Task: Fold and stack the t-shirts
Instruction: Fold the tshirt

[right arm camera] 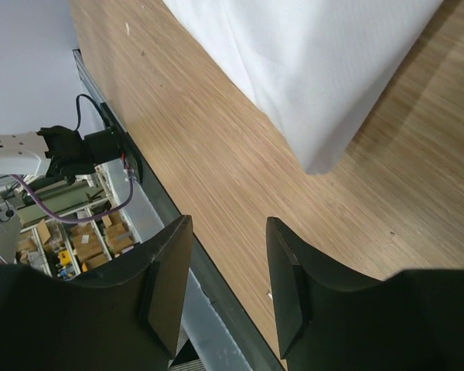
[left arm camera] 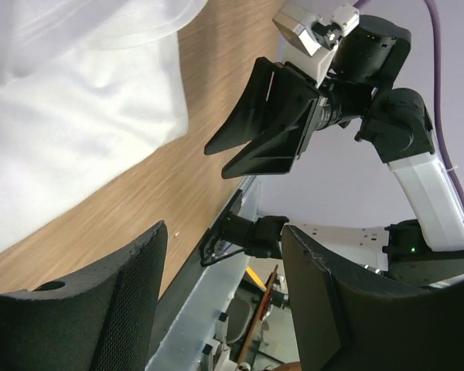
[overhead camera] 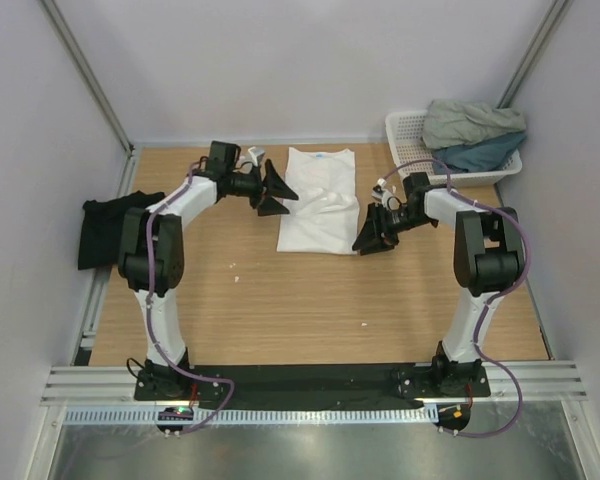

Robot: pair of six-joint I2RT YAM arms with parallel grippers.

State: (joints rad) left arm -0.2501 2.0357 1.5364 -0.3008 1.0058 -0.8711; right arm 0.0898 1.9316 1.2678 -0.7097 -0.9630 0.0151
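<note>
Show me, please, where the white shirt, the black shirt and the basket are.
white shirt [overhead camera: 317, 205], top view, middle of the cloth
black shirt [overhead camera: 100, 232], top view, middle of the cloth
basket [overhead camera: 402, 132], top view, bare left end

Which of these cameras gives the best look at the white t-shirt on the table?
The top external view: the whole white t-shirt shows, flat on the table. The left wrist view catches only part of it; the right wrist view only a corner.

The middle t-shirt [overhead camera: 318, 200] lies between left end effector [overhead camera: 278, 190] and right end effector [overhead camera: 372, 238]; basket [overhead camera: 405, 135] stands back-right.
</note>
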